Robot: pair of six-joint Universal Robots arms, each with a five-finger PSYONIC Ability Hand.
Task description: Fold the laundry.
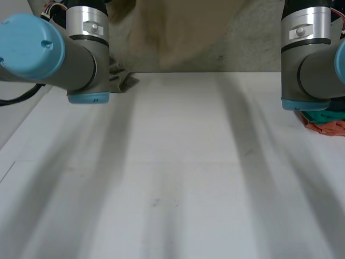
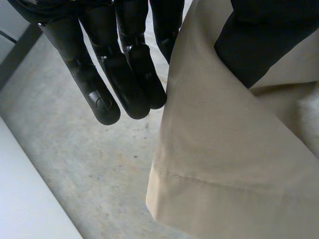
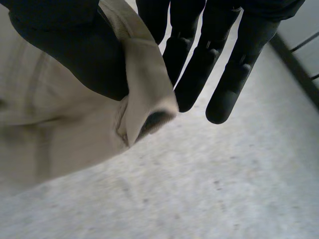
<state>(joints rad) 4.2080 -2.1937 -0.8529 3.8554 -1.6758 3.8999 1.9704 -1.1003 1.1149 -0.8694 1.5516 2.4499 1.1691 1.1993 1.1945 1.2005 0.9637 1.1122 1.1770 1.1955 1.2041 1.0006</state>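
We see the cloth [image 1: 183,32], a beige piece, held up in the air, between the two arms and off the tabletop; its lower part narrows toward the table's far edge. In the left wrist view the cloth [image 2: 224,149] hangs just beside the fingers of the left hand [image 2: 132,64], with a stitched hem running across its lower edge and one corner hanging free against the grey background [image 2: 75,164]; the fingers are straight and close together, and the thumb [image 2: 259,45] lies on the cloth's other face, so we read this hand as pinching the cloth near that edge. In the right wrist view the cloth [image 3: 50,124] bunches under the thumb [image 3: 75,55] of the right hand [image 3: 197,74]; a thick folded edge ends in a small open tube just beside the fingers; these fingers too are straight and side by side, the cloth passing between them and the thumb, so we take this hand to be pinching the cloth at that edge. The left arm [image 1: 59,54] and the right arm [image 1: 312,59] are both raised high. A grey cloth [image 1: 123,81] lies at the table's far edge under the left arm; an orange and teal heap [image 1: 323,121] lies on the table under the right arm.
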